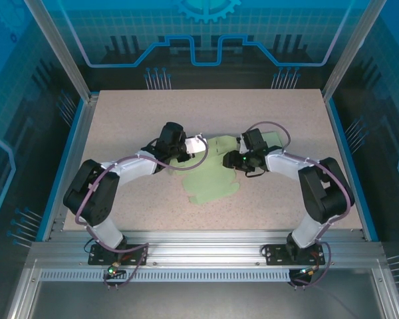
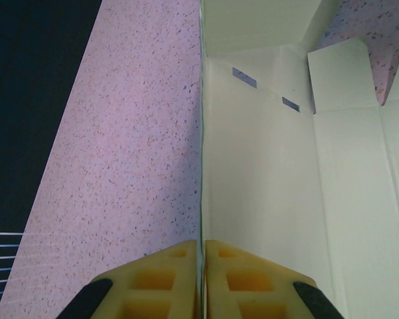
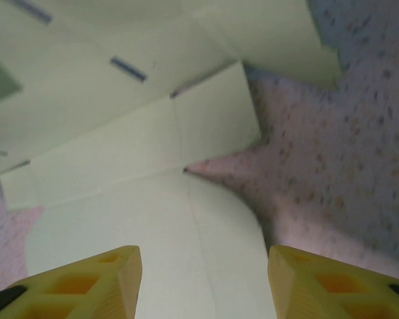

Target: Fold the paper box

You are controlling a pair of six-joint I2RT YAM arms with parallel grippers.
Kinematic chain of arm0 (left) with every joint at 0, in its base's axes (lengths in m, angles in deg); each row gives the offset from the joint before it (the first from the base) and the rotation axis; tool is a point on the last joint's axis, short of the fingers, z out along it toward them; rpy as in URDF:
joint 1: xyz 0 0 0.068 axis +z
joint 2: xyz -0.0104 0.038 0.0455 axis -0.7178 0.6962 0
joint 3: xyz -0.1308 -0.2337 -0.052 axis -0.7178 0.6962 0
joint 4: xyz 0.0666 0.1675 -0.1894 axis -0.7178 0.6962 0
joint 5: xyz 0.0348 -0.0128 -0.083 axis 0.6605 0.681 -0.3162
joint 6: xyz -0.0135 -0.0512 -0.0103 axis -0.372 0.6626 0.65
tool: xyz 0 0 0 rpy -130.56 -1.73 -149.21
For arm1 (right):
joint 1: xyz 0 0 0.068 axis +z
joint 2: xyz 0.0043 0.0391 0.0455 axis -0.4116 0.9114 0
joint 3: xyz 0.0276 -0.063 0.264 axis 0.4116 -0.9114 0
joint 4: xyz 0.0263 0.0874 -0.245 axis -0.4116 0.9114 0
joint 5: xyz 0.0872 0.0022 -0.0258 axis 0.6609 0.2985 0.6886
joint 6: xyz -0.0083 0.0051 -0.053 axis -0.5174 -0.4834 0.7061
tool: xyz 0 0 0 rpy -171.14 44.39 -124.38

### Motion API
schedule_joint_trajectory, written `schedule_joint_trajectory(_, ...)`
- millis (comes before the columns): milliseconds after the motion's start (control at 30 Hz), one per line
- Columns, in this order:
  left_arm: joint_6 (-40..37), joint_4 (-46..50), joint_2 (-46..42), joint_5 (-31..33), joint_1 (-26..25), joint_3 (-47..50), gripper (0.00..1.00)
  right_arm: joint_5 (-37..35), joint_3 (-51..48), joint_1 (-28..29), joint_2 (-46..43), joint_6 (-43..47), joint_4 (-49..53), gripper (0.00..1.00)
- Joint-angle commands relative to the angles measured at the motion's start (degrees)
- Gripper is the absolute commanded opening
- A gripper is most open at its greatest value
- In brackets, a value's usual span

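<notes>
From above, we see the paper box [image 1: 211, 176] lying mostly flat and unfolded near the middle of the table [image 1: 153, 113], pale green, between the two arms. The left gripper [image 1: 198, 145] sits at the sheet's upper left edge and the right gripper [image 1: 238, 159] at its upper right; from this height we cannot tell how either pair of jaws stands.

In the left wrist view, the left gripper [image 2: 203, 248] has its yellow fingers [image 2: 176, 272] pressed together on a thin upright edge of the paper box [image 2: 266, 173] — a raised side panel, with the speckled table [image 2: 120, 153] to its left.

In the right wrist view, the right gripper [image 3: 203, 254] has its jaws well apart, gripping nothing — a rounded flap of the paper box [image 3: 120, 153] lies beneath the gap, and bare table [image 3: 332, 153] shows to the right.
</notes>
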Motion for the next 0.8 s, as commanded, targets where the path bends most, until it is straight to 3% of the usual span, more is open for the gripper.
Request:
schedule_joint_trajectory(0, 0.4, -1.5, 1.9, -1.6, 0.0, 0.1, 0.12, -3.6, 3.4, 0.4, 2.6, 2.6, -4.1, 0.54)
schedule_joint_trajectory(267, 0.7, -0.8, 3.9, -2.2, 0.6, -1.4, 0.12, -4.9, 8.0, -0.1, 8.8, 2.8, -1.6, 0.54)
schedule_joint_trajectory(533, 0.6, -3.2, 3.6, -0.8, 1.3, -0.9, 0.12, -9.1, 6.9, 0.0, 8.2, 1.4, 1.5, 0.55)
schedule_joint_trajectory(767, -0.1, -11.5, 3.8, 2.2, 0.6, 0.8, 0.12, -1.9, 3.6, 0.3, 8.4, -1.3, -5.0, 0.52)
